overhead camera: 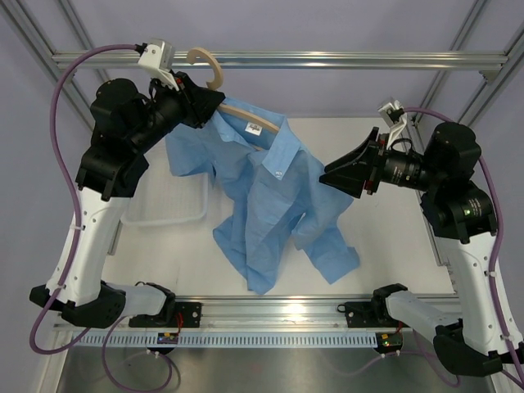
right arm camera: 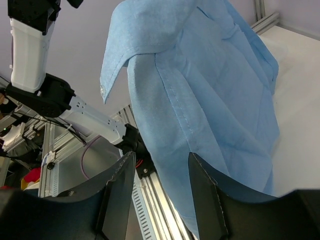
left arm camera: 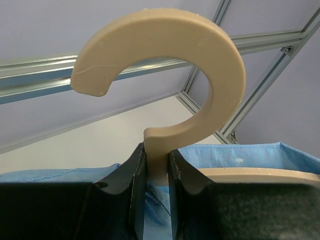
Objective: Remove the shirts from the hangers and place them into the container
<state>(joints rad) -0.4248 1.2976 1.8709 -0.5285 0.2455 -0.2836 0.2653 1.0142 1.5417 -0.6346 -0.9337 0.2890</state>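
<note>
The light blue shirt (overhead camera: 270,205) hangs from the beige hanger (overhead camera: 210,67), its lower part draped onto the table. My left gripper (overhead camera: 205,102) is shut on the hanger's neck just under the hook (left arm camera: 200,60); its black fingers (left arm camera: 132,175) pinch the neck from both sides, with shirt cloth (left arm camera: 240,155) beneath. My right gripper (overhead camera: 327,176) stands open beside the shirt's right shoulder. In the right wrist view the shirt (right arm camera: 210,100) hangs just past the open right gripper (right arm camera: 160,170), not pinched. The clear container (overhead camera: 155,214) lies left of the shirt, partly covered by it.
A silver frame bar (overhead camera: 327,59) runs across the back just behind the hook. Upright frame posts stand at the back corners. The left arm (right arm camera: 30,50) shows beyond the shirt in the right wrist view. A front rail (overhead camera: 270,311) runs along the near edge.
</note>
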